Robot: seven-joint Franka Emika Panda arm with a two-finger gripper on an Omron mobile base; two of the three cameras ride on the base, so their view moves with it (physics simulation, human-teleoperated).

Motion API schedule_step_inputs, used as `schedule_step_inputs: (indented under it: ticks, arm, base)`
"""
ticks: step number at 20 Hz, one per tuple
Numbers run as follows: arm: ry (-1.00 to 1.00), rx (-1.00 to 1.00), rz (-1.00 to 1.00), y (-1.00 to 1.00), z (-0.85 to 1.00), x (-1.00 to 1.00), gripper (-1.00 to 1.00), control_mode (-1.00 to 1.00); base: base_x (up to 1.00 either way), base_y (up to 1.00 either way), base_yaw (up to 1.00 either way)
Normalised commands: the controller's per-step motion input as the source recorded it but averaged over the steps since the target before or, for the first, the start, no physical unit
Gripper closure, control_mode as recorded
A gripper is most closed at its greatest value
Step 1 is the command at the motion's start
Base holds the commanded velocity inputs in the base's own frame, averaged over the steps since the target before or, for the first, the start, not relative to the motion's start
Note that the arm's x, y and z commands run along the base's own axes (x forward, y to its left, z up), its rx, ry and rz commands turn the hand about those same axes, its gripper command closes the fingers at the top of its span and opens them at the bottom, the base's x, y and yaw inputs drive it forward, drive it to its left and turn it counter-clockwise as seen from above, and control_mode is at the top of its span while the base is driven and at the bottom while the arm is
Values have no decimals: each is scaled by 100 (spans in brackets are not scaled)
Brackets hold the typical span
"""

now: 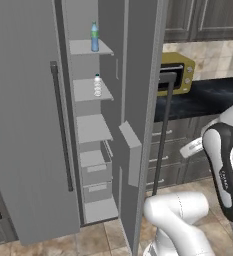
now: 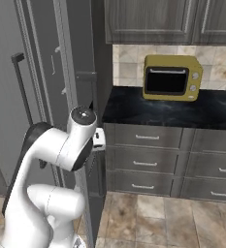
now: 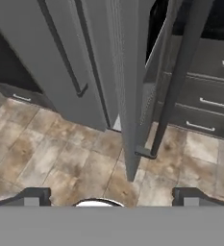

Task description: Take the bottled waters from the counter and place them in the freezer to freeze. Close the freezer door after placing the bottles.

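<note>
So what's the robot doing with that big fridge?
It is shutting water bottles in the freezer. Both are already inside: the green-capped bottle stands on the top shelf and the blue-capped bottle on the shelf below. The freezer door is wide open, its long dark handle facing the counter. The gripper is open and holds nothing, looking down at the door's edge. Closing the door is what's left.

Lit evenly and softly, without visible source or glare. Cast only faint shadows across the tall flat grey fridge-freezer (image 1: 28, 125) and tan stone-tiled floor (image 3: 60, 153). Rendered coarse, slightly blurred, jagged along edges.
</note>
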Motion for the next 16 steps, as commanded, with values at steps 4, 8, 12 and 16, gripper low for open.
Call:
schedule_step_inputs:
  ticks: [4,8,12,16]
  arm:
    - [-30,0,28,-32,-31,59,-100,-100]
    - [-18,4,26,-19,-7,46,-100,-100]
    - [-21,12,24,-10,-1,33,-100,-100]
    - [-18,25,24,-18,0,45,-100,-100]
  base:
    - [0,0,0]
    - [0,0,0]
    - [0,0,0]
    - [0,0,0]
